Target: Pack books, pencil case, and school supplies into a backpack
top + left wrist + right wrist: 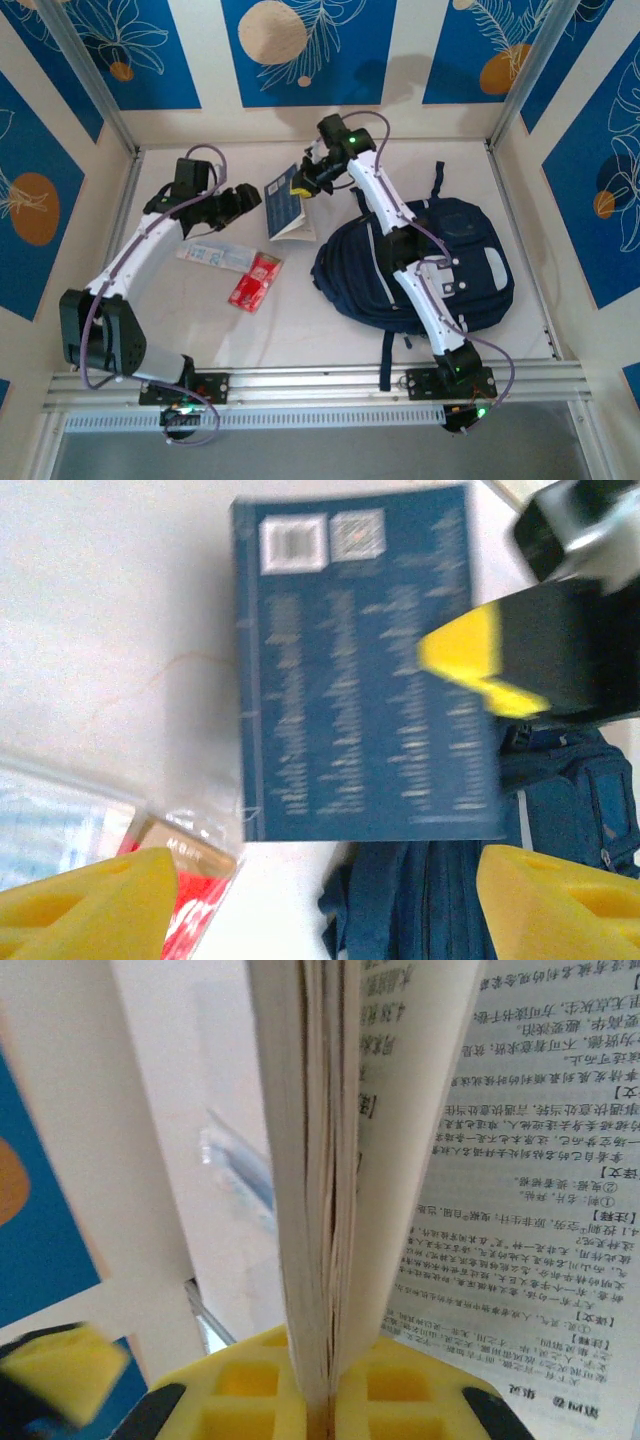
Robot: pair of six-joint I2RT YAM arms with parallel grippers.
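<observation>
The navy book [284, 207] hangs above the table [320, 335], at about 10 o'clock from the backpack [450, 262] in the top view. It is pinched at one edge by the right gripper [303, 184], whose jaws are closed tight on a thin sheaf of pages. The left gripper [248, 196], at 9 o'clock from the book, is spread wide and holds nothing.

The grip looks risky. Only paper is clamped, so the soft, thin book fans open, and one printed leaf sags away from the block. The pages could slide out or tear as the book swings toward the bag. Its splayed cover could also catch on the limp navy fabric, and whether the bag's mouth is open cannot be told. The glossy red packet [255, 281] lies flat at 9 o'clock from the backpack.
</observation>
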